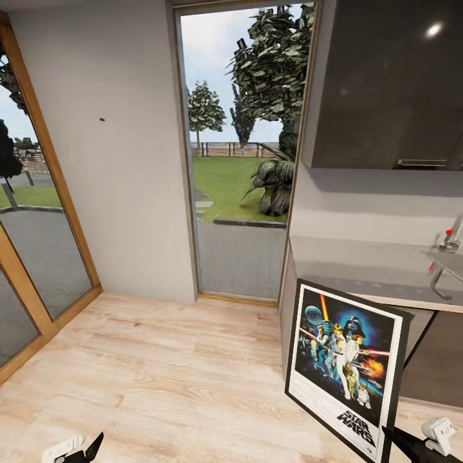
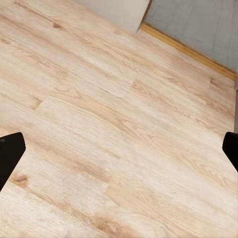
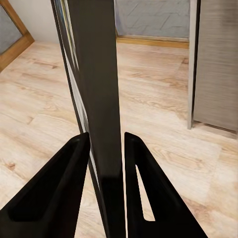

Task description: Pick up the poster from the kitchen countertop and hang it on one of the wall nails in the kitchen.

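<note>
In the head view the poster [image 1: 344, 368] stands in the lower right of the frame, upright but a little tilted, its printed face turned to the camera, with the "STAR WARS" logo near its lower right corner. The right gripper [image 1: 393, 441] holds it at that lower corner; in the right wrist view the two black fingers [image 3: 57, 193] are pressed on both sides of the thin poster [image 3: 96, 89], which is seen there from its edge, so this gripper [image 3: 105, 173] is clenched on the poster. The poster is held in front of the kitchen countertop [image 1: 360, 267], which lies behind it at the right middle of the frame, light grey, above dark cabinets [image 1: 437, 360]. A dark wall cupboard [image 1: 386, 83] hangs in the upper right. The left gripper [image 1: 87, 450] appears at the bottom left edge of the head view; in the left wrist view its dark fingertips [image 2: 10, 153] sit far apart at the two sides of the frame, released, with only the light wooden floor [image 2: 119, 129] between them. On the grey wall [image 1: 109, 161] in the upper left there is a small dark nail [image 1: 102, 119]. A tall glass door [image 1: 241, 148] in the centre shows grass and trees outside
</note>
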